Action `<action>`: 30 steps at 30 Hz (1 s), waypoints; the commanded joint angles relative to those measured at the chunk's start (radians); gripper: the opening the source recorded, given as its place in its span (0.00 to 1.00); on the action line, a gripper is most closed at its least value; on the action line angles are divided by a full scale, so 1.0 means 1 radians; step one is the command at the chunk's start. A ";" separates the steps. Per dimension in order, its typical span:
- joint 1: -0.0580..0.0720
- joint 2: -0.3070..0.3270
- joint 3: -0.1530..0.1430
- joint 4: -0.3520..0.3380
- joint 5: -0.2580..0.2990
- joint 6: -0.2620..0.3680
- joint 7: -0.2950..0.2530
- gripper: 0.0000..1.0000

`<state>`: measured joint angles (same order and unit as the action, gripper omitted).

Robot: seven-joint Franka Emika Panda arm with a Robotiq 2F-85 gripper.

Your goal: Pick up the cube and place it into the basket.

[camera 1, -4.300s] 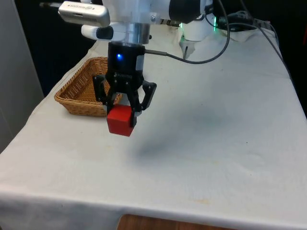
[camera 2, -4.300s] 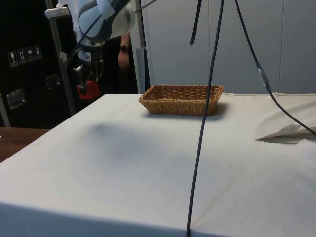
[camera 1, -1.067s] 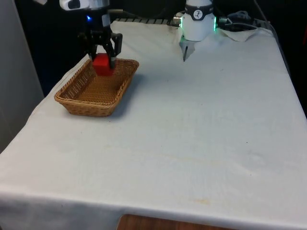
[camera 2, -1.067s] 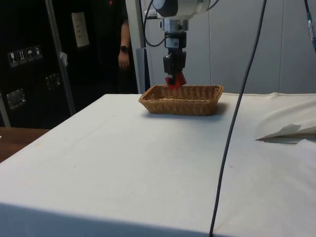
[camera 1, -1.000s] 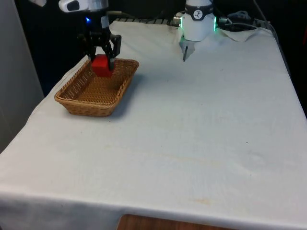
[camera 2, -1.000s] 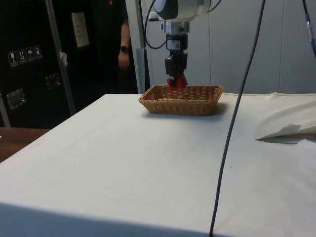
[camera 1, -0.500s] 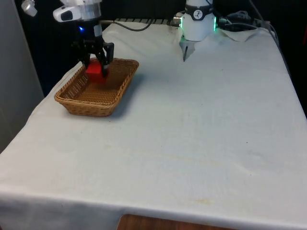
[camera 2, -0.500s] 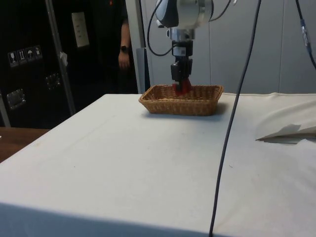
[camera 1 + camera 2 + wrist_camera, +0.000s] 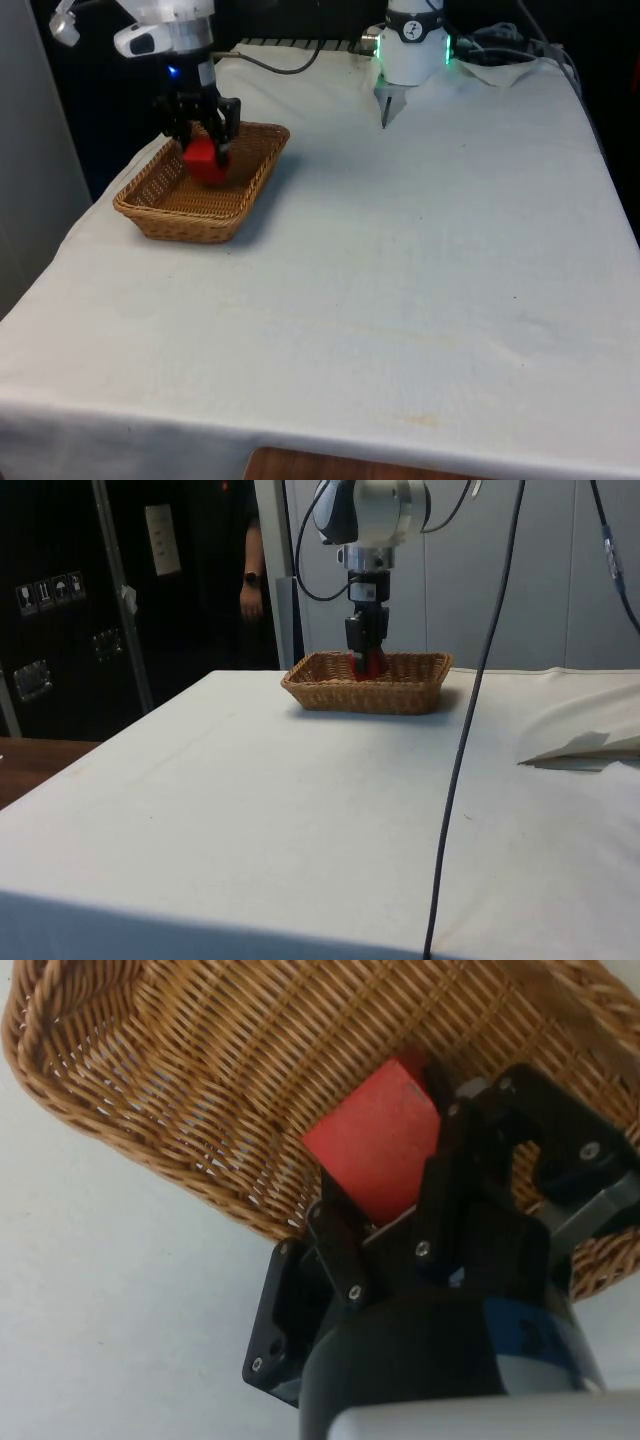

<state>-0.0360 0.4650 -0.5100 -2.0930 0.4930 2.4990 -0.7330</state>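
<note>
The red cube (image 9: 204, 160) hangs inside the wicker basket (image 9: 150, 205), low over its floor near the far end. My black gripper (image 9: 203, 150) is shut on the cube, its fingers on two opposite sides. In the side view the cube (image 9: 366, 664) shows inside the basket's rim (image 9: 320, 685), with the gripper (image 9: 365, 655) reaching straight down. In the wrist view the cube (image 9: 378, 1142) sits between the black fingers (image 9: 455, 1175), with the woven basket wall (image 9: 150, 1090) behind it. I cannot tell whether the cube touches the basket floor.
The basket stands at the front view's left, close to the table's left edge (image 9: 55, 255). A black cable (image 9: 455, 770) hangs across the side view. A person (image 9: 250, 575) stands behind the table by the dark cabinets. Crumpled white cloth (image 9: 585, 745) lies at the side view's right.
The gripper carried the cube from above the table's middle over to the basket, then lowered it past the rim into the basket. The fingers stayed shut on it.
</note>
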 commanded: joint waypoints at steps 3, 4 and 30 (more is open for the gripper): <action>-0.007 0.009 0.012 0.001 0.027 0.018 -0.017 0.00; -0.007 0.011 0.012 0.001 0.030 0.019 -0.019 0.02; 0.016 -0.023 -0.005 -0.001 0.026 0.013 0.010 1.00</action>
<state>-0.0280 0.4470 -0.5080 -2.0880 0.5260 2.5090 -0.7330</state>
